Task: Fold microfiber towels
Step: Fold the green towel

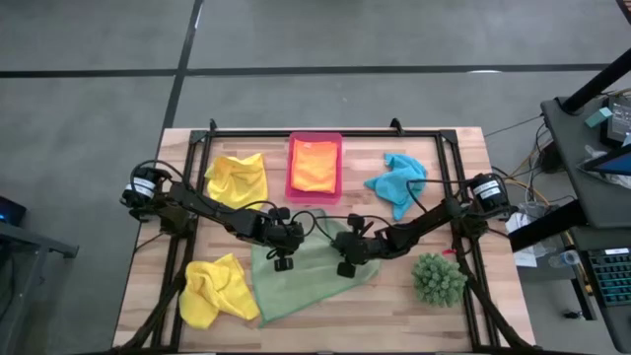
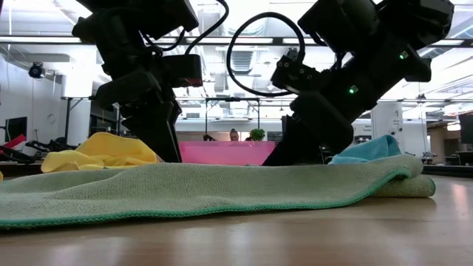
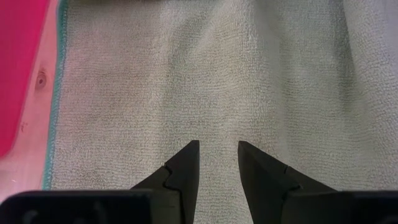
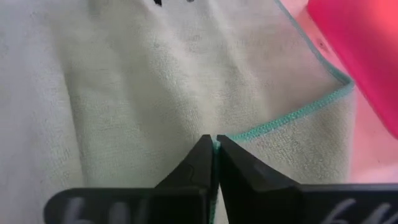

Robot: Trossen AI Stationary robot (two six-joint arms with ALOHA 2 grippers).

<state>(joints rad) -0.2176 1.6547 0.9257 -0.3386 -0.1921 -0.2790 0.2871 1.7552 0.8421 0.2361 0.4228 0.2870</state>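
The light green towel [image 1: 296,274] lies spread out under both grippers so it can be folded. The right gripper [image 4: 214,149] is pinched tight on the towel's stitched edge, probably to lift it over. The left gripper [image 3: 217,155] has its fingers a little apart, holding nothing, just above the flat cloth, maybe to keep it down.

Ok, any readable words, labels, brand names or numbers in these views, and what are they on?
None can be read.
Right pincer: pale marks on its housing, too blurred to read.
Towels, including the green towel, the pink tray and the table: no text visible.
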